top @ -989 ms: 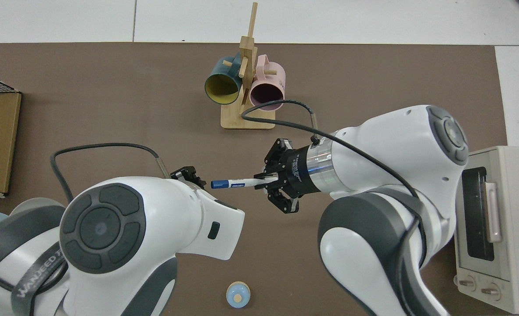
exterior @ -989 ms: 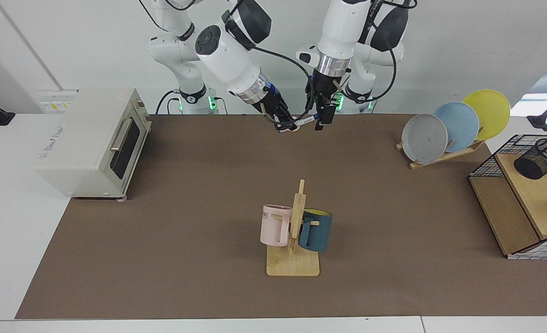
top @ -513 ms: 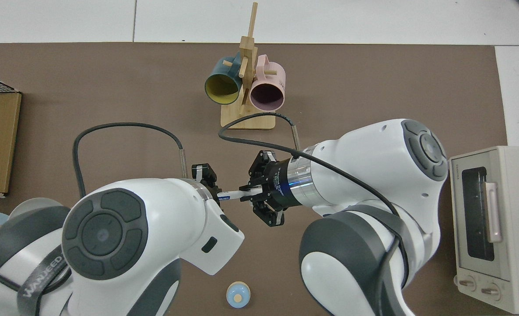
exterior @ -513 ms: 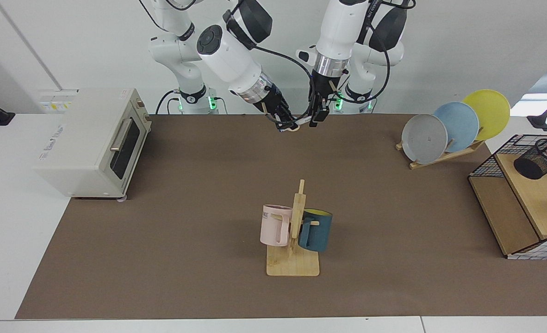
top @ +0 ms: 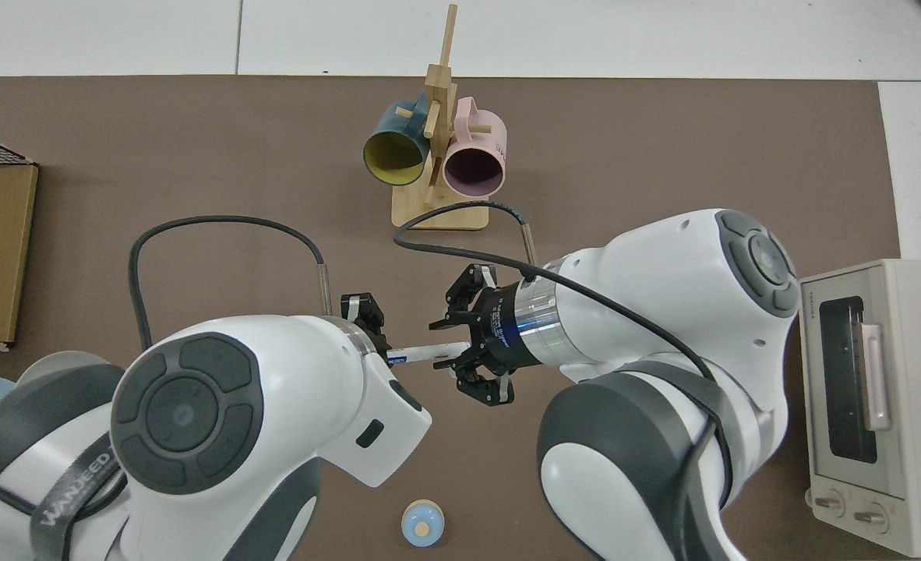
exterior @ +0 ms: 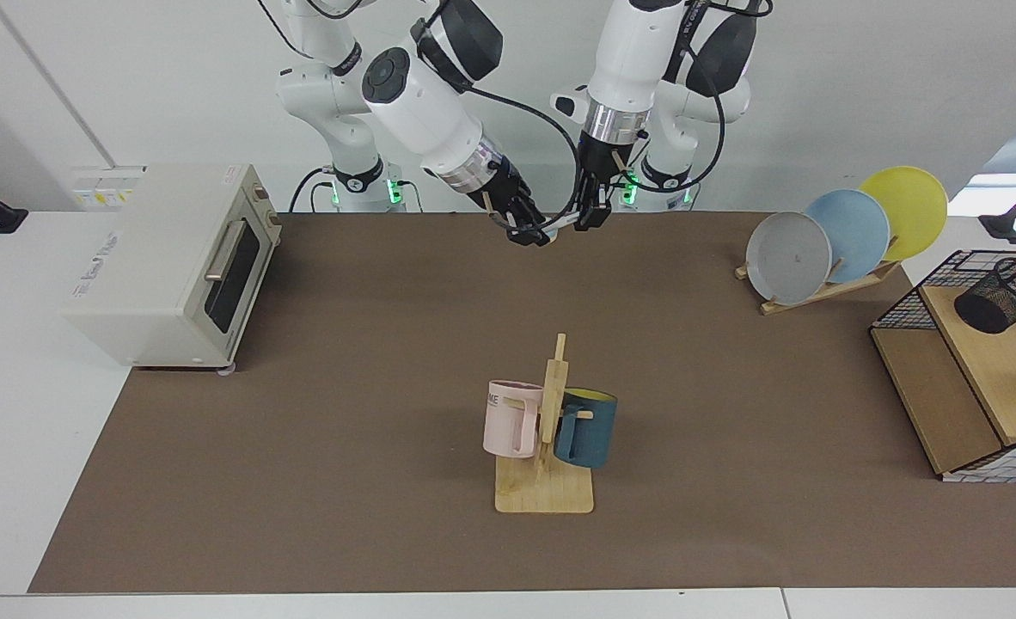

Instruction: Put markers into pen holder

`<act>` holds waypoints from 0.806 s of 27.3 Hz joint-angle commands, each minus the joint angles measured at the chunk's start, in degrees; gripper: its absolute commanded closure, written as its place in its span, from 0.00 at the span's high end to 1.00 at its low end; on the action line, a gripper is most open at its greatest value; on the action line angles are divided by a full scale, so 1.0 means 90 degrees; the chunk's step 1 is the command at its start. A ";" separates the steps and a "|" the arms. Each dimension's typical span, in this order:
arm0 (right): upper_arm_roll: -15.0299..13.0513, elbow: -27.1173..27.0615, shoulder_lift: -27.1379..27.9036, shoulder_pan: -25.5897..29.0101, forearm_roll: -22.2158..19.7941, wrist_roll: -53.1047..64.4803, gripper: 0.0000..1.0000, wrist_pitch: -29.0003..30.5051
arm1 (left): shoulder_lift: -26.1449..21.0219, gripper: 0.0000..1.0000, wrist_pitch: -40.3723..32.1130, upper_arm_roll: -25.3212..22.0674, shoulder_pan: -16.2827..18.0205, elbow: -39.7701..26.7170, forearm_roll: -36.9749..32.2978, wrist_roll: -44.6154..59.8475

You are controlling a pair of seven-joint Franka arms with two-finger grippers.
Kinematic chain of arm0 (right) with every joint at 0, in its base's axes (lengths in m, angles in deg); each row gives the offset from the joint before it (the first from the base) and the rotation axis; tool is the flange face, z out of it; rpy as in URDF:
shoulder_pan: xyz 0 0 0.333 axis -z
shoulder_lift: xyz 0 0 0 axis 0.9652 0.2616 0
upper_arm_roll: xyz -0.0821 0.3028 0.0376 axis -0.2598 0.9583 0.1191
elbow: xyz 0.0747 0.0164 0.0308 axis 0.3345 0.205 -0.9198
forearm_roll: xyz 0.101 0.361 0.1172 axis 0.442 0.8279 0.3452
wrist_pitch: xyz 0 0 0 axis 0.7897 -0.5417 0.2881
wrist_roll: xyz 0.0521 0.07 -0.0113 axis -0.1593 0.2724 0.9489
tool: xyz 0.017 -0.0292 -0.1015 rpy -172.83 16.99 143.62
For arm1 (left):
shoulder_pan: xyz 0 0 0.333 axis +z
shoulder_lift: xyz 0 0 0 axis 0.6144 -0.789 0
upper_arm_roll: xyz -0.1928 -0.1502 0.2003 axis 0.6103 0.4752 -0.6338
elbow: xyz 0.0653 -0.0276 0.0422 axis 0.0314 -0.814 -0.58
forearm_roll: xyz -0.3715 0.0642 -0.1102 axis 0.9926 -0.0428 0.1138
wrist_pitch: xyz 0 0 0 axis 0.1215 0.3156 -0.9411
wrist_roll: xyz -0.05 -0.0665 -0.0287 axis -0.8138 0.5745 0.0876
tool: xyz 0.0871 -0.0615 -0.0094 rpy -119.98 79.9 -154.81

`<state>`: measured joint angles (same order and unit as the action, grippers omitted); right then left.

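Two arms meet above the desk (exterior: 302,430) at its 12 o'clock edge, seen from the facing view. Pen holder (exterior: 1006,292) sits on the wire rack (exterior: 946,387), far out at 3 o'clock. Right tool (exterior: 529,234): jaws apart, flanking the marker (top: 421,352). Left tool (exterior: 590,222) looks clamped on its capped end, marker near level between them. Probably light, stiff, slick; grip mid-barrel.

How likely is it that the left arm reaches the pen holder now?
Probably yes. The pen holder sits on the rack on that arm's side, its mouth uncovered. The left gripper, at the marker, has open space between; only the plates stand near the path.
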<state>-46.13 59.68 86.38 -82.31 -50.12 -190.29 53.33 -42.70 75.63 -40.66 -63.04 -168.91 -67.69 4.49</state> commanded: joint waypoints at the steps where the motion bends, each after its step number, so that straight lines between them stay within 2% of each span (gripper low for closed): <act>1: 0.0014 0.0105 -0.0338 0.0235 -0.0493 0.0226 1.00 -0.0384 | 0.0063 0.00 -0.0253 -0.0118 0.0029 -0.0028 -0.0041 -0.0036; 2: 0.0014 0.0105 -0.0397 0.0313 -0.0601 0.0305 1.00 -0.0452 | 0.0063 0.00 -0.0341 -0.0138 0.0087 -0.0028 -0.0041 -0.0036; 8: 0.0014 0.0105 -0.0700 0.1113 -0.1362 0.1406 1.00 -0.1106 | 0.0063 0.00 -0.0888 -0.0157 0.0975 -0.0067 -0.0070 -0.0104; 11: 0.0014 0.0105 -0.0788 0.1484 -0.1655 0.2236 1.00 -0.1321 | 0.0072 0.00 -0.1142 -0.0157 0.1415 -0.0086 -0.0362 -0.0114; 18: 0.0014 0.0095 -0.0895 0.2022 -0.2749 0.4267 1.00 -0.1322 | 0.0053 0.00 -0.1289 -0.0157 0.2372 -0.0067 -0.1162 -0.0465; 22: 0.0014 0.0056 -0.0954 0.2256 -0.3121 0.5478 1.00 -0.1214 | -0.0044 0.00 -0.1201 -0.0157 0.2967 -0.0008 -0.1729 -0.0922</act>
<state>-46.98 59.62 79.61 -64.90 -74.13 -152.98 41.77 -42.75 64.57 -42.79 -41.84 -169.00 -78.59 0.71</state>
